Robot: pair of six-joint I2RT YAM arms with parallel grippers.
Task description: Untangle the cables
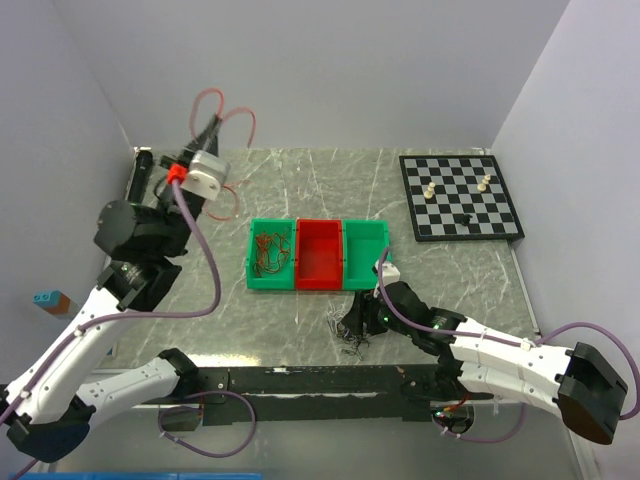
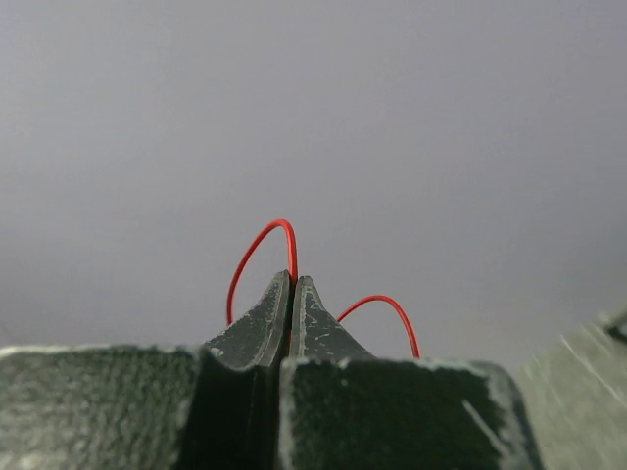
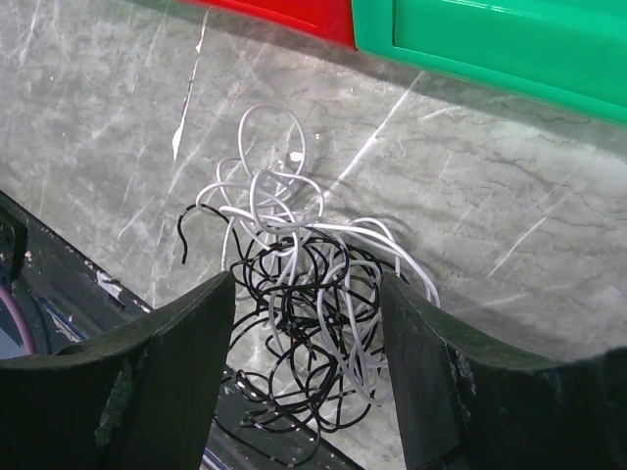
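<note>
A tangle of black and white cables (image 3: 312,257) lies on the marble table near its front edge; it also shows in the top view (image 1: 350,338). My right gripper (image 3: 306,286) is open, low over the tangle, one finger on each side of it; it also shows in the top view (image 1: 362,318). My left gripper (image 2: 293,281) is shut on a thin red cable (image 2: 257,245) that loops out on both sides of the tips. In the top view the left gripper (image 1: 208,132) is raised high at the back left with the red cable (image 1: 228,108) looping above it. Several red/brown cables (image 1: 269,255) lie in the left green bin.
Three bins stand in a row mid-table: a green one (image 1: 254,268), a red one (image 1: 320,272) and a green one (image 1: 366,255). A chessboard (image 1: 455,200) with a few pieces is at the back right. The dark front rail (image 1: 300,380) runs just in front of the tangle.
</note>
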